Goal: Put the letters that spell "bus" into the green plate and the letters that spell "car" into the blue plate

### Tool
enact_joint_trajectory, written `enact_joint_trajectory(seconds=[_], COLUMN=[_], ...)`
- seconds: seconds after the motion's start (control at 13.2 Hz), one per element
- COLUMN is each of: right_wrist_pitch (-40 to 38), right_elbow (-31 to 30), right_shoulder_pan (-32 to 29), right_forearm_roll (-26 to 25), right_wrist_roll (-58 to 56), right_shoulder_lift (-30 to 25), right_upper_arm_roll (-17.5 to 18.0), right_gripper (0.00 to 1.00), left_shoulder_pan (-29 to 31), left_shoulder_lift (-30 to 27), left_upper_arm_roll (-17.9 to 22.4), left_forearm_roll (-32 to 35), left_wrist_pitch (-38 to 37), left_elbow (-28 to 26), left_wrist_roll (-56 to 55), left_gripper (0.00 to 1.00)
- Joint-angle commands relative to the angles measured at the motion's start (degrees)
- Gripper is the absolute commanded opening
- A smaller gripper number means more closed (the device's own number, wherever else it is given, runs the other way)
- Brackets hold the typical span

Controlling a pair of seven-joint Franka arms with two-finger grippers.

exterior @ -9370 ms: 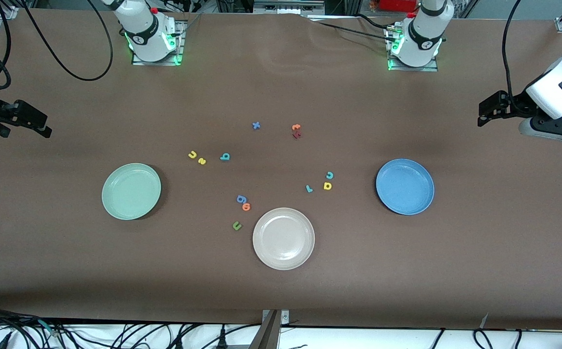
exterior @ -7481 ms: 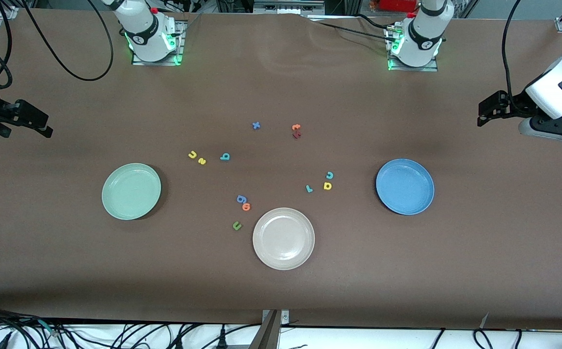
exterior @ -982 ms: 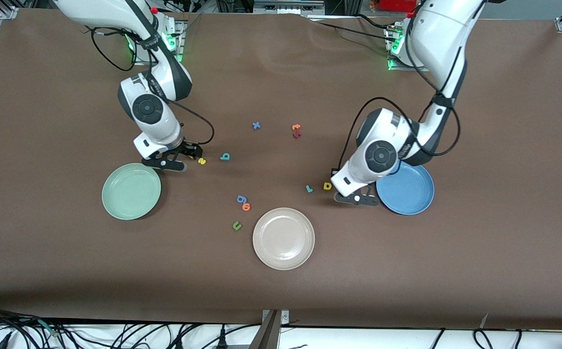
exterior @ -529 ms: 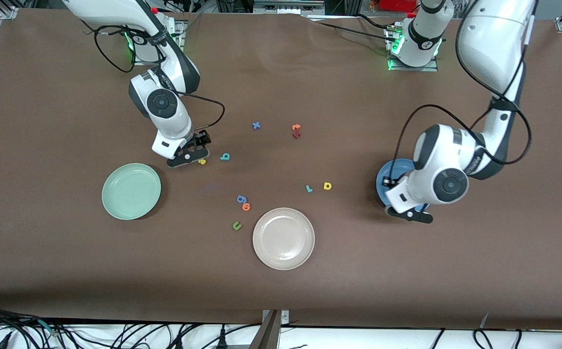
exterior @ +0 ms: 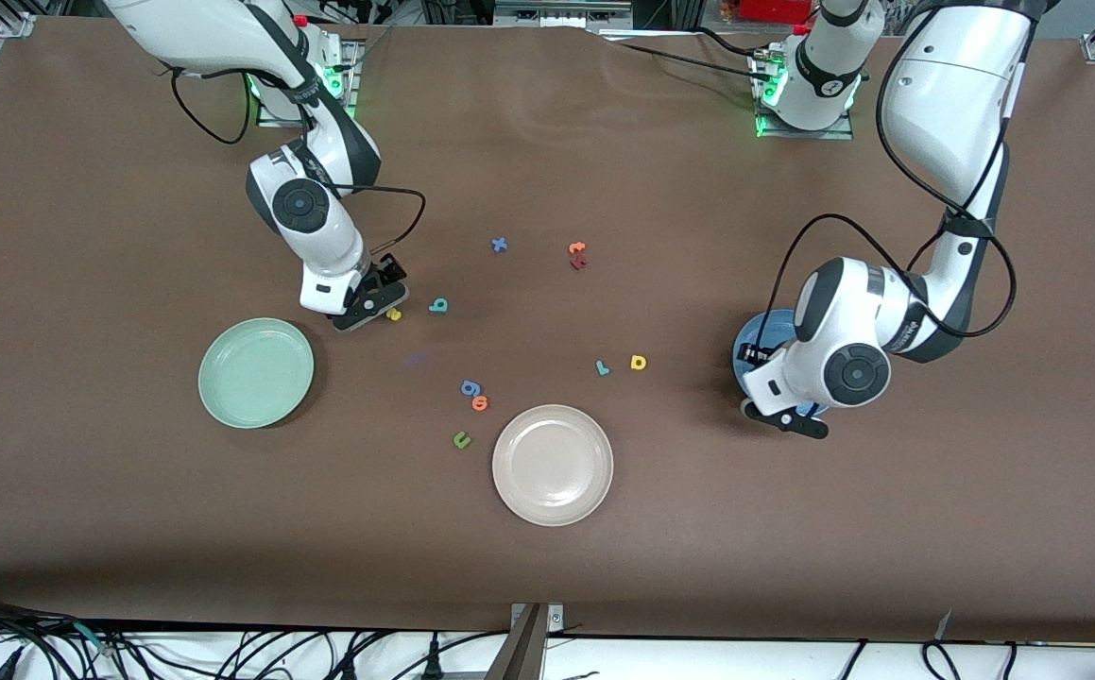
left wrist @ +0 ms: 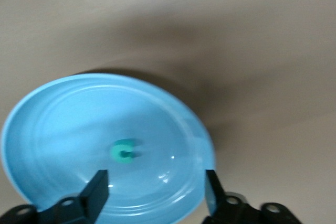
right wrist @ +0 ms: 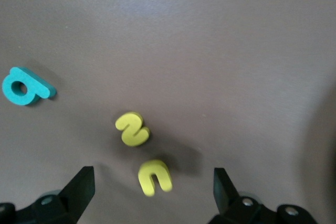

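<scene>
The blue plate [exterior: 753, 345] lies toward the left arm's end of the table, and my left gripper [exterior: 781, 416] hangs open just above it. In the left wrist view the teal c [left wrist: 123, 153] lies loose in the blue plate [left wrist: 58, 114], ahead of the open left gripper [left wrist: 154, 195]. The teal r [exterior: 602, 367] and yellow a [exterior: 638, 362] rest on the table. My right gripper [exterior: 372, 304] is open over the yellow u [right wrist: 155, 177], beside the yellow s [right wrist: 132, 128] and teal b [right wrist: 23, 86]. The green plate [exterior: 256, 373] holds nothing.
A beige plate [exterior: 553, 465] sits nearest the front camera. A blue g [exterior: 470, 387], orange letter [exterior: 480, 403] and green u [exterior: 461, 439] lie near it. A blue x [exterior: 499, 245] and orange and dark red letters [exterior: 577, 255] lie farther back.
My left gripper carried the teal c over the blue plate and has opened, leaving the c in the plate. My right gripper came down, still open, over the yellow letters.
</scene>
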Motion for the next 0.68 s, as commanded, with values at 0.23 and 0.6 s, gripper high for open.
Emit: enact_joint_trajectory(seconds=[0.23, 0.6], right_wrist_pitch=[4.55, 5.61], right_elbow=[-1.83, -3.24], right_shoulder_pan=[-0.41, -0.41], right_forearm_roll=[-0.62, -0.62], right_wrist_roll=[-1.01, 0.04], right_shoulder_lift=[1.54, 0.14], right_upper_arm_roll=[-0.64, -1.53], right_gripper=[1.0, 0.85], left_shoulder_pan=[-10.15, -12.26], left_shoulder_lift=[2.31, 5.47], left_upper_arm_roll=[-0.49, -1.37], left_forearm_roll=[0.9, 0.72], left_wrist_pitch=[6.34, 20.15], left_elbow=[3.74, 2.96], left_wrist_roll=[-9.1, -9.54], left_gripper=[1.0, 0.98])
